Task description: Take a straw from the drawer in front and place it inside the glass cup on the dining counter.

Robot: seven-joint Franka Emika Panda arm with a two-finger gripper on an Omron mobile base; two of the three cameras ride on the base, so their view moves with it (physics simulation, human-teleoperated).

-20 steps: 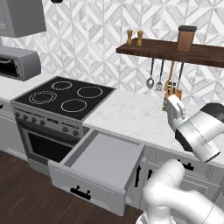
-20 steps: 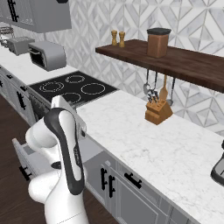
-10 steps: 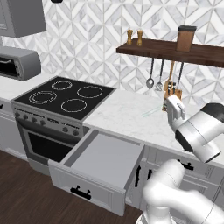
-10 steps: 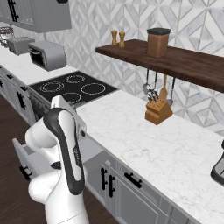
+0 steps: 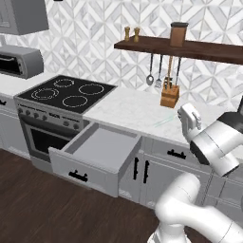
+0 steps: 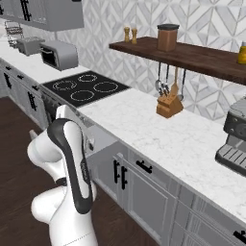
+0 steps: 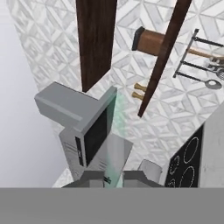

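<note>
The drawer [image 5: 102, 147] stands pulled out of the grey cabinets right of the stove, its light-grey inside bare. My gripper [image 5: 184, 119] is raised above the marble worktop, to the right of the drawer and well above it. It is shut on the straw [image 5: 163, 122], a faint pale stick that pokes out to the left. In the hand view the straw [image 7: 113, 140] rises as a greenish translucent strip from between the two fingertips of the gripper [image 7: 111, 179]. The glass cup and the dining counter are out of view.
A black stove [image 5: 66, 95] sits left of the drawer, with a toaster oven [image 5: 21, 61] beyond it. A knife block [image 5: 169, 96] stands under a dark wooden shelf [image 5: 190, 47]. A coffee machine [image 6: 235, 139] is at the worktop's right end.
The whole picture has shifted a little in both base views, so the camera has moved. The gripper stays shut on the straw at the same height.
</note>
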